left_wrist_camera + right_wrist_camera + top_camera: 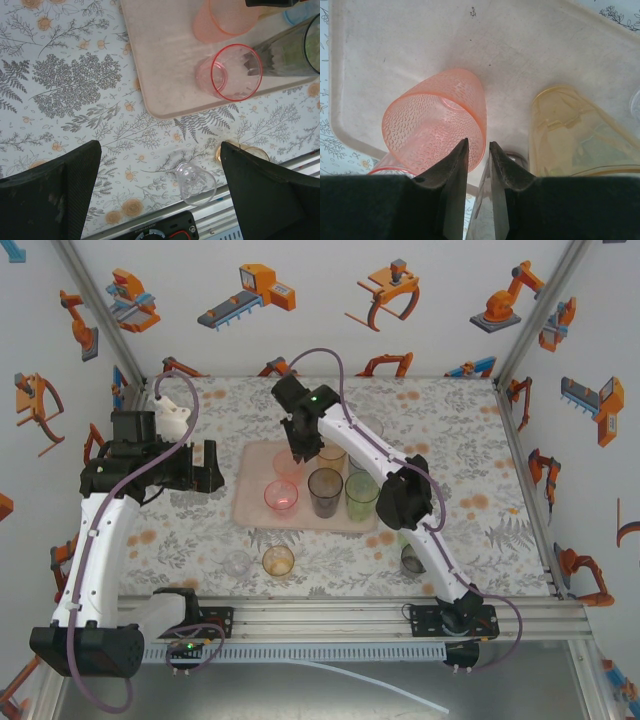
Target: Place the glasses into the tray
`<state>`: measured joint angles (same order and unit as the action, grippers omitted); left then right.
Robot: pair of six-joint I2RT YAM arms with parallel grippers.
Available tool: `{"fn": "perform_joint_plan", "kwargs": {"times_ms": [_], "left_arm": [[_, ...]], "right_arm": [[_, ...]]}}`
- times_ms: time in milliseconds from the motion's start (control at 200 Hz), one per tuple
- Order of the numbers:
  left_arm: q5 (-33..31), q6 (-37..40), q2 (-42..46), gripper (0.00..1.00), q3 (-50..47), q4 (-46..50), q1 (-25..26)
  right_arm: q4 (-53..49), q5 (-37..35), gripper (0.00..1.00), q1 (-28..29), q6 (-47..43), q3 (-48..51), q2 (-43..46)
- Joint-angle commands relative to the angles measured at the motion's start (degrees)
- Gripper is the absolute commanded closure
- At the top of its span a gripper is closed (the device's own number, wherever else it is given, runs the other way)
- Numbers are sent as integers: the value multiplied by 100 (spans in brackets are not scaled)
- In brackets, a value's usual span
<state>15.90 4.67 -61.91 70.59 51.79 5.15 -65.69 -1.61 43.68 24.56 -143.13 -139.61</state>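
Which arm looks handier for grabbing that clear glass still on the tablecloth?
Left. The left gripper, open, hovers over the tablecloth with the clear glass framed between its fingers; the right gripper is over the tray at the textured pink tumbler.

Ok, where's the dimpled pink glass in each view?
Top: glass far left on the tray, under the right claw.
Left wrist: top edge, right of centre, on the tray.
Right wrist: left of centre, at the claw tips.
Shared landmark: the tray.

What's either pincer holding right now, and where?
Left pincer open, empty. Right pincer straddles the near rim of the dotted pink tumbler over the tray; firm grip unclear.
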Motion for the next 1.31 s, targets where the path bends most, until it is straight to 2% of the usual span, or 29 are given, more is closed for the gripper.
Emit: {"fn": "perform_joint_plan", "kwargs": {"times_ms": [0, 235, 396, 556, 721, 911, 1072, 1302], "left_arm": [[54, -55, -7, 5, 188, -20, -40], [-41, 28, 73, 5, 216, 15, -40], [-81, 116, 182, 5, 228, 57, -40], [-25, 180, 293, 5, 214, 103, -40], [123, 290, 263, 4, 289, 228, -35], [240, 369, 206, 4, 288, 309, -35], [385, 352, 149, 4, 310, 373, -23], [427, 293, 127, 4, 278, 384, -25]], "right_arm": [[-118, -69, 72, -42, -17, -387, 174], [-59, 5, 72, -70, -96, -746, 584], [-255, -463, 71, -40, -151, -307, 1692], [-278, -1082, 71, -18, 142, 1527, 3669], [-583, -1759, 71, -153, 906, 3699, 5664], [-528, -1808, 70, -664, 2086, 6464, 7516], [-201, -1591, 70, -1086, 2500, 7831, 8303], [509, -976, 68, -1686, 2357, 8867, 8261]]}}
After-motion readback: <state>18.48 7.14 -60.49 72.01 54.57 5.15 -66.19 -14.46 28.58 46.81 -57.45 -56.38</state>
